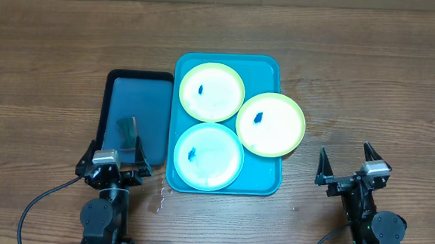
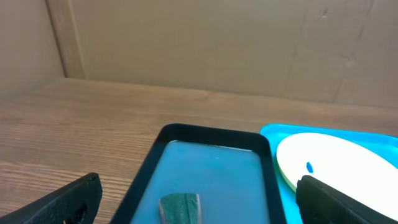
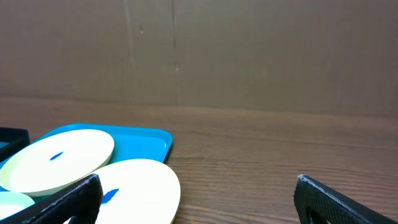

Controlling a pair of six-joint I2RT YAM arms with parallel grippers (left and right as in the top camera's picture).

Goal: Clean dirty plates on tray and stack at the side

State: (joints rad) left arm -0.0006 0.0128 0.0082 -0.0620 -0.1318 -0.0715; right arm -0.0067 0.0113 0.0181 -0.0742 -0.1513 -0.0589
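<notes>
Two yellow-green-rimmed plates and a pale-turquoise-rimmed one lie on the turquoise tray (image 1: 261, 182): a far plate (image 1: 212, 91), a near plate (image 1: 208, 156), and a right plate (image 1: 270, 124) that overhangs the tray's right rim. Each has a small blue smudge. My left gripper (image 1: 117, 148) stands open near the table's front, over the near end of the navy tray. In the left wrist view the left gripper (image 2: 198, 208) is empty, with a plate (image 2: 336, 162) to its right. My right gripper (image 1: 345, 155) is open over bare wood, right of the tray. The right wrist view shows the right gripper (image 3: 199, 202) empty, with plates (image 3: 137, 186) to its left.
A dark navy tray (image 1: 133, 77) sits against the turquoise tray's left side, and a small green sponge-like piece (image 1: 128, 132) lies in it near my left gripper. Brown cardboard walls stand behind the wooden table (image 1: 372, 63).
</notes>
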